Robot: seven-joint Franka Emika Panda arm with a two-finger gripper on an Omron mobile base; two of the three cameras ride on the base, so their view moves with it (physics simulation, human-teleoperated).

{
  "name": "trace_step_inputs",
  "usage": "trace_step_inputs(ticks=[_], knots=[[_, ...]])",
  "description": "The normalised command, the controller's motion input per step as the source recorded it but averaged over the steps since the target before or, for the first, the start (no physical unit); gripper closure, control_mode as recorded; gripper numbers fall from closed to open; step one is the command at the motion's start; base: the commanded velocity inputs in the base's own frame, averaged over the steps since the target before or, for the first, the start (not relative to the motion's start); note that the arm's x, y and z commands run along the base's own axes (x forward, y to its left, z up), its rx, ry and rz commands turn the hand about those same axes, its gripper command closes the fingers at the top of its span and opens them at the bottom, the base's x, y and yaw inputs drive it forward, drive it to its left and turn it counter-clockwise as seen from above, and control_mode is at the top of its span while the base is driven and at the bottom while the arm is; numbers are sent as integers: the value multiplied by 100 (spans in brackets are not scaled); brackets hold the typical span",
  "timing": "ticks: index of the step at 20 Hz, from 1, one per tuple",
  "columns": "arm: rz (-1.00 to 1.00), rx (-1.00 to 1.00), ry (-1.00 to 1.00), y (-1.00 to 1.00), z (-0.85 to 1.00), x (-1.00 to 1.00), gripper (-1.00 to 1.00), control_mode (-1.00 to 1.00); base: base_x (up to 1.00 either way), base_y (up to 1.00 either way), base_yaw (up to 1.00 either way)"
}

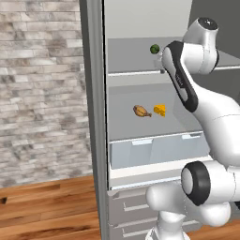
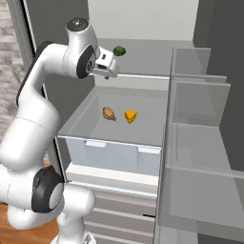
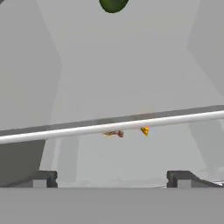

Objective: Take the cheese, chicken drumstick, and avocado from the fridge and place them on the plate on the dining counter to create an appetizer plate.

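End effector (image 3: 111, 178) open — in the hand view its two dark fingertips (image 3: 43, 178) stand wide apart at the bottom of the frame, nothing between them. It is poised at the front edge of the upper shelf (image 2: 143, 76) of the fridge (image 1: 96, 117), pointing inward along the shelf; in the right base view the white hand (image 2: 106, 63) sits just left of and slightly below the avocado (image 2: 119, 51), near it but not touching. In the hand view the avocado shows as a dark green round shape at the top edge, ahead of the fingertips and well apart from them. Arm pose: the forearm rises steeply from the elbow joint low in the frame, bends at the dark-capped wrist joint at shelf height, and the hand turns roughly horizontal toward the fridge interior. Avocado rests on the upper shelf, well behind its front edge. One shelf down, the chicken drumstick (image 2: 109, 114) and the cheese (image 2: 130, 116) lie side by side, apart from each other — drumstick on the left, cheese on the right, both mid-shelf; through the hand view they appear small, just beneath the pale shelf-edge bar. Below that shelf, translucent drawers (image 1: 154, 150) are shut. Fridge door (image 2: 200, 143) stands open on the right with its grey shelf bins. Brick wall (image 1: 42, 89) and wooden floor (image 1: 47, 211) to the left of the fridge.
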Motion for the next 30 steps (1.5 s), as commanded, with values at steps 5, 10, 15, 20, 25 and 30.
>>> trace_step_inputs(ticks=[5, 10, 15, 20, 25, 30], knots=[[-2, 0, -4, 0, 21, 31, -100, -100, 0, 0, 0], [0, 0, -4, -12, 0, 49, -100, -100, 0, 0, 0], [0, 0, -11, -12, 0, 44, -100, -100, 0, 0, 0], [0, 0, -11, -6, 0, 37, -100, -100, 0, 0, 0], [0, 0, 0, -8, 0, 18, -100, -100, 0, 0, 0], [0, 0, 1, -13, 0, 20, -100, -100, 0, 0, 0]])
